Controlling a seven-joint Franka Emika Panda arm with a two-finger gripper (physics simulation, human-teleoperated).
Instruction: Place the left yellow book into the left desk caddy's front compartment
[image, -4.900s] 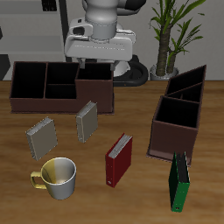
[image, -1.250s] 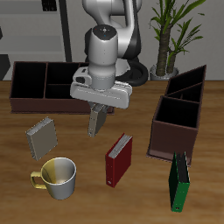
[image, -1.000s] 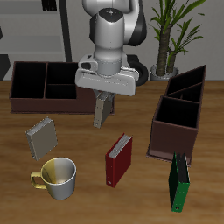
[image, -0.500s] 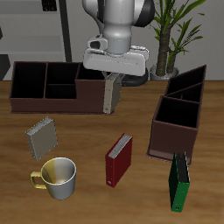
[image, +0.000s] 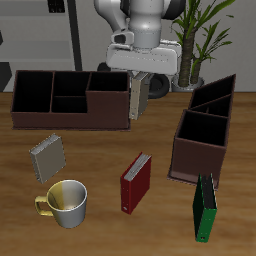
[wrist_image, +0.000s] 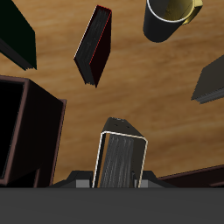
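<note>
My gripper (image: 140, 76) is shut on the left yellow book (image: 138, 99), a thin grey-tan hardback. It hangs upright in the air in front of the wide caddy's end. In the wrist view the book (wrist_image: 120, 157) shows edge-on between my fingers. The left desk caddy (image: 186, 160), dark maroon with tall walls and sloped rear panels, stands to the side, apart from the book. Its front compartment is open and black inside. The caddy's wall also shows in the wrist view (wrist_image: 54, 131).
The other grey-tan book (image: 47, 156) leans near a yellow-and-white mug (image: 65, 202). A red book (image: 135, 181) and a green book (image: 204, 208) stand near the front edge. The wide low brown caddy (image: 60, 118) is at the back. A potted plant (image: 195, 40) stands behind.
My gripper came down, shut on the left yellow book, lifted it off the table and carried it up and toward the left desk caddy's side. Nothing else moved.
</note>
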